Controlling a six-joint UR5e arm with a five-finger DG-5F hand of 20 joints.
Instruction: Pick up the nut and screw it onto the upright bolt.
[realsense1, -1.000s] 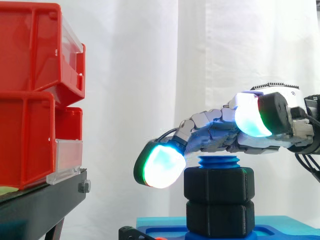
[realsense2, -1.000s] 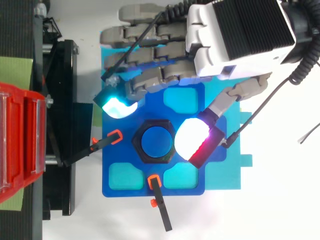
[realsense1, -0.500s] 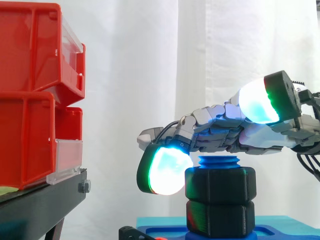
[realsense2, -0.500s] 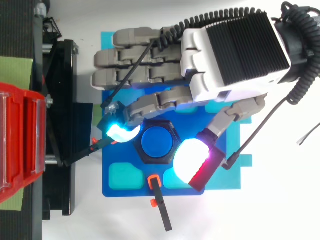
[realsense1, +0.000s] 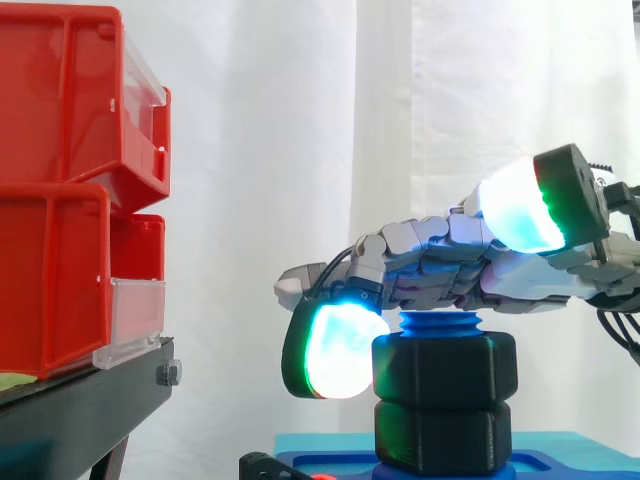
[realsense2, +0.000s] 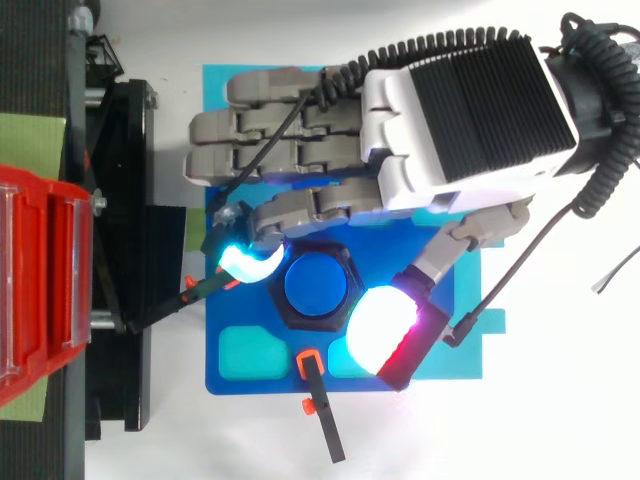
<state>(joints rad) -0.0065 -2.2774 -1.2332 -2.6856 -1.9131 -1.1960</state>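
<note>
Two black hex nuts (realsense1: 442, 368) sit stacked on the upright blue bolt (realsense2: 316, 286), whose threaded top (realsense1: 440, 323) pokes out above them. The bolt stands on a blue base plate (realsense2: 300, 378). My hand (realsense2: 460, 120) reaches in from the right, just above the bolt, with most fingers stretched straight out behind it. One finger bends down, and its glowing cyan pad (realsense1: 338, 350) rests against the upper nut's left side. The thumb pad (realsense1: 518, 205) is raised well above the nut and touches nothing. The hand is open and grips nothing.
Red bins (realsense1: 70, 190) are stacked on a black stand (realsense2: 120, 250) at the left. Black clamps with orange tips (realsense2: 318, 400) hold the blue plate at its left and front edges. A white curtain hangs behind.
The hand has shifted a little closer to the bolt. Its bent finger's pad has closed in on the nut's left side, and the thumb has lifted clear and slid past the nut's other side.
</note>
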